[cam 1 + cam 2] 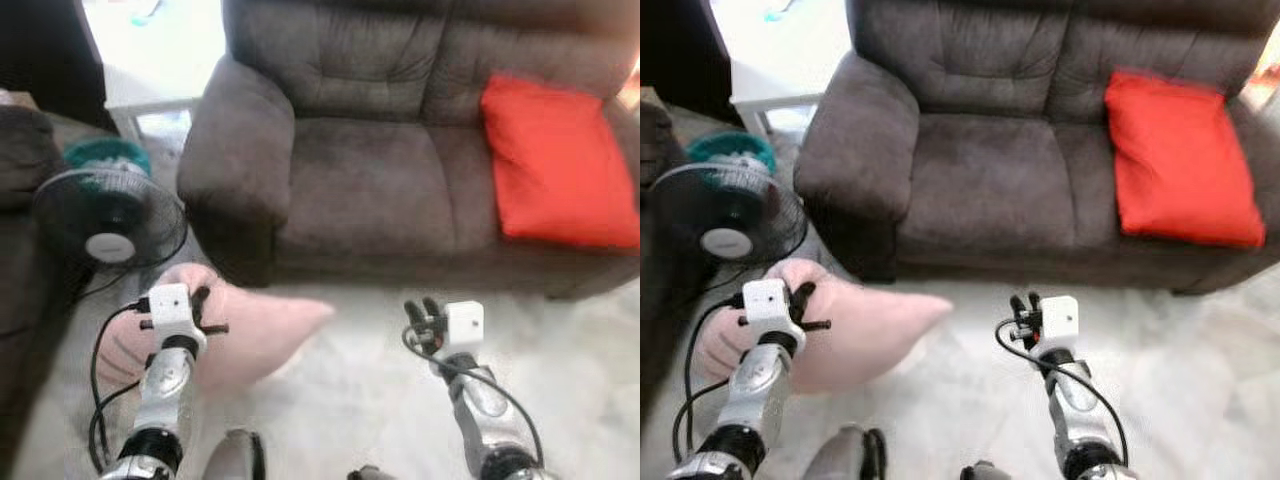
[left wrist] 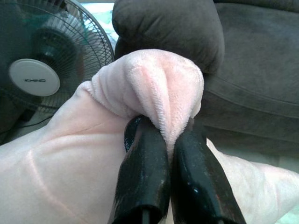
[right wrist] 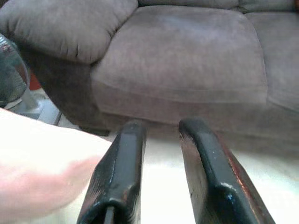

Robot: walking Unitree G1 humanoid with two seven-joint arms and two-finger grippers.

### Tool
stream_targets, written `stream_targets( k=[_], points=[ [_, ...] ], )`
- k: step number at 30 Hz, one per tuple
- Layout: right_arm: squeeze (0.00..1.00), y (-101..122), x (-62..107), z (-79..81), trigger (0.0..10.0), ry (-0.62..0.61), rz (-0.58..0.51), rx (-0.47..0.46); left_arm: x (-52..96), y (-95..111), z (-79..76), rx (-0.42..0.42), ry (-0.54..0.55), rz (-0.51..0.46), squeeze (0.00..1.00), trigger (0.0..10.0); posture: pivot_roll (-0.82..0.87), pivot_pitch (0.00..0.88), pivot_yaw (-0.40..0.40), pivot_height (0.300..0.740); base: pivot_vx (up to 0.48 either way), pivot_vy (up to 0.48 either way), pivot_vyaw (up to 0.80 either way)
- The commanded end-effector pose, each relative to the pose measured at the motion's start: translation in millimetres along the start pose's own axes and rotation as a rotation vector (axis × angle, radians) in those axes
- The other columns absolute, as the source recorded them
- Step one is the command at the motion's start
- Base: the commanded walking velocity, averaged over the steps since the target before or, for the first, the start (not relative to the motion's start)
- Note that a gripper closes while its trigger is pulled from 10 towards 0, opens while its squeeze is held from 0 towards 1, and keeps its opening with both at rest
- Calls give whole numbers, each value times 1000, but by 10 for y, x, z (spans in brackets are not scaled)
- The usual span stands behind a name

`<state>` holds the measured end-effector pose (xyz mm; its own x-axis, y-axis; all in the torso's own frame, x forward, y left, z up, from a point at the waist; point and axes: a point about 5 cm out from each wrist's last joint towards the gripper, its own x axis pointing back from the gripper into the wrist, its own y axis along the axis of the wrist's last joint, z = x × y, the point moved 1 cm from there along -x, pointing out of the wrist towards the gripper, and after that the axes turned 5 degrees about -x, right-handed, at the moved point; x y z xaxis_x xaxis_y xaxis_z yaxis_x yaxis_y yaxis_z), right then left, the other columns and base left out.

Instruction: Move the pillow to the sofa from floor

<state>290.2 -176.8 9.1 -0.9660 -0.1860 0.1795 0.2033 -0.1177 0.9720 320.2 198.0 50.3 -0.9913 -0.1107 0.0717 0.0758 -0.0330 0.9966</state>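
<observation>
- Pink pillow (image 1: 250, 335) sits low at seven o'clock of the sofa (image 1: 400, 190), a fold pinched by the left gripper (image 2: 170, 140)
- Right gripper (image 3: 161, 163) hangs narrowly parted, empty
- That thin pinch could slip mid-lift

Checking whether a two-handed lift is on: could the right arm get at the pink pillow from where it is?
Probably yes. The right gripper is open with bare floor between it and the pink pillow's near corner, and nothing stands in that gap. The left gripper already pinches a fold of it.
</observation>
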Motion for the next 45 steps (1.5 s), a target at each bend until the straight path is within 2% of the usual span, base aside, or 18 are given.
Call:
stream_targets(
  k=[1,10,17,22,25,28,32,34,42,45],
  points=[
    [0,42,-16,-28,10000,-4,-9,11,-75,198,-35,-10,-18,-84,0,10000,117,81,-106,740,0,0,0],
    [0,-9,5,-117,10000,-31,43,6,-69,206,-34,-5,-22,-88,0,10000,118,78,-109,740,0,0,0],
    [0,-47,19,-121,10000,-41,63,4,-60,220,-74,4,-41,-98,0,10000,119,77,-108,740,0,0,0],
    [0,-67,16,-101,10000,-45,73,5,-63,272,-147,9,-86,-117,0,10000,116,75,-104,740,0,0,0],
    [0,-83,7,-88,10000,-21,104,37,-65,306,-175,3,-130,-124,0,10000,114,75,-104,740,0,0,0],
    [0,-163,22,-104,10000,24,220,190,-62,330,-264,-44,-254,-107,0,10000,117,78,-103,740,0,0,0],
    [0,-237,55,-151,10000,46,316,281,-31,317,-396,-108,-403,-77,0,10000,110,77,-101,740,0,0,0],
    [0,-234,52,-152,10000,47,318,287,-31,316,-404,-109,-410,-73,0,10000,109,80,-99,740,0,0,0],
    [0,-389,130,-97,10000,188,461,484,-38,293,-483,-176,-456,-42,0,10000,95,77,-94,740,0,0,0],
    [0,-432,148,-57,10000,205,480,495,-47,320,-497,-178,-467,-43,0,10000,93,74,-92,740,0,0,0]
  ],
)
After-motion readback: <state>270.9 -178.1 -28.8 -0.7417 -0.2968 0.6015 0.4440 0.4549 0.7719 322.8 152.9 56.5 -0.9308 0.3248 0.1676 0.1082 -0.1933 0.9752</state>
